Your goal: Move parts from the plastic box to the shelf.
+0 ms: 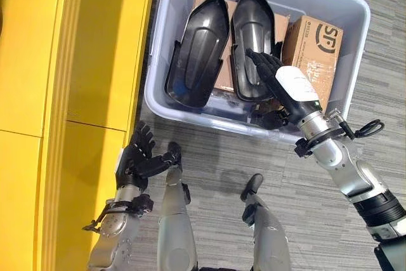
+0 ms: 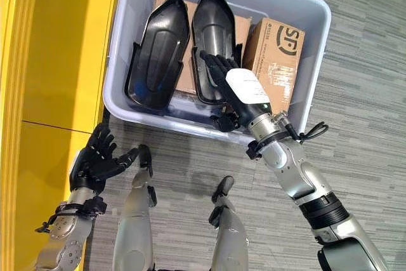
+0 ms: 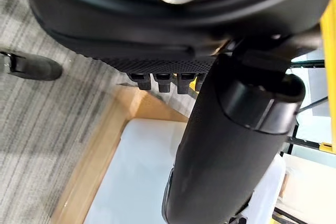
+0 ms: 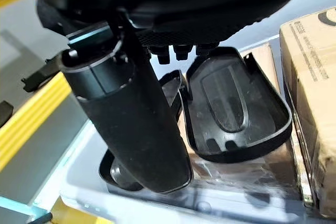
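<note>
A pale grey plastic box [image 1: 355, 11] sits on grey striped carpet [image 1: 387, 80], just beside a yellow shelf unit [image 1: 76, 61]. Inside lie two black moulded plastic shell parts [image 1: 198, 49] side by side, resting on brown cardboard boxes [image 1: 314, 52]. The right hand [image 1: 276, 74] reaches over the box's near wall, fingers straight, hovering above the right-hand part [image 1: 252, 39]. The left hand [image 1: 141, 153] hangs low by the shelf, fingers spread, holding nothing.

The right hand [image 1: 288, 87] covers the lower end of the right black part [image 1: 252, 36], both parts hide most of a flat cardboard box [image 1: 223, 80], and the yellow shelf [image 1: 63, 61] runs off the picture's edge.
</note>
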Motion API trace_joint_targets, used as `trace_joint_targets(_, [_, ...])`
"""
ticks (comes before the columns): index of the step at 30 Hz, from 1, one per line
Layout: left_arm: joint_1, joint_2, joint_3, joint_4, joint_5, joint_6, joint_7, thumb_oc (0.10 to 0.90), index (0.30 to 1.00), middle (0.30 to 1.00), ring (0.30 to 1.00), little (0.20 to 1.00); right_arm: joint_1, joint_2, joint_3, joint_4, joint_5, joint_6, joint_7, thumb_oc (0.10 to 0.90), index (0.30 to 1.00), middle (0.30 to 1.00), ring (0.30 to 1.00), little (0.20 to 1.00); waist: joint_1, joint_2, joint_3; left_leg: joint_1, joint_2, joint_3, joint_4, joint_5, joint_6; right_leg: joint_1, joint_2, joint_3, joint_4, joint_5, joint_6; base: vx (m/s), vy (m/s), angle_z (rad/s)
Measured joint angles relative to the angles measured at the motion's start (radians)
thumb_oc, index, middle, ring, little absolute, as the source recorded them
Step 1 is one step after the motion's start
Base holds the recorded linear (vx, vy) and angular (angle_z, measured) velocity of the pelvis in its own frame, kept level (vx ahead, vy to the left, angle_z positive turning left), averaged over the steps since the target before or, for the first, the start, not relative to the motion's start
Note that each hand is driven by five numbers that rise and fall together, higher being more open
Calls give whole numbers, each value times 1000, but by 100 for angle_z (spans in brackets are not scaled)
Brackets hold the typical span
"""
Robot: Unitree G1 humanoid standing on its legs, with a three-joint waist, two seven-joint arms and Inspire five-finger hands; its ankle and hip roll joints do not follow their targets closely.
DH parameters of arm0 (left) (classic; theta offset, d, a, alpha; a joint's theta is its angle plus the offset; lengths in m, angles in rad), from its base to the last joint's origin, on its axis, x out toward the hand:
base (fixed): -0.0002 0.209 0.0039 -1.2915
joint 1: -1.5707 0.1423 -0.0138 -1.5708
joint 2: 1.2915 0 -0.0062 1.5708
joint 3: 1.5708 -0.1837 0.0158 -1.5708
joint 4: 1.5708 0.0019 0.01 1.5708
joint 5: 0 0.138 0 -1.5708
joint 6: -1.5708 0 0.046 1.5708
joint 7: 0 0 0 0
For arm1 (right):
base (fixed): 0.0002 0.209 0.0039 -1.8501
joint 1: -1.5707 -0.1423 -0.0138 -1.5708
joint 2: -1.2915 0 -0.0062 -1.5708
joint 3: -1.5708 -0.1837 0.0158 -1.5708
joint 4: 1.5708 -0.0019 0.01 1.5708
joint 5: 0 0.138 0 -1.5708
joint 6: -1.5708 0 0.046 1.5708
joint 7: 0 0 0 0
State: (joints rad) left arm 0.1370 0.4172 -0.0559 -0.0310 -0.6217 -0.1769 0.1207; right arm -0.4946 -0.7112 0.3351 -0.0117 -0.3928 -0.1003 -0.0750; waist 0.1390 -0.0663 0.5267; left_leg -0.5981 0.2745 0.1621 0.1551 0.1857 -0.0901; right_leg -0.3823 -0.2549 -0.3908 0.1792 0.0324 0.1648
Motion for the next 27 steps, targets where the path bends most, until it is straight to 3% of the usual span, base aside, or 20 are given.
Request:
trace_joint_targets(10, [-2, 0, -1, -1, 1, -5, 8, 900, 1000, 1000, 1000, 1000, -20, 0, 8, 26, -71, 13, -12, 900, 1000, 1000, 1000, 1000, -2, 0, 1, -71, -15, -16, 34, -3, 9, -83, -29, 7, 81, -26, 0, -15, 19, 4])
trace_joint_targets(27, [-20, 2, -2, -5, 7, -23, 30, 900, 1000, 1000, 1000, 1000, -105, -4, 40, 105, -221, 36, -71, 900, 1000, 1000, 1000, 1000, -6, -1, 1, -125, -35, -30, 54, -6, 22, -135, -55, 5, 120, -40, 3, -2, 7, 2])
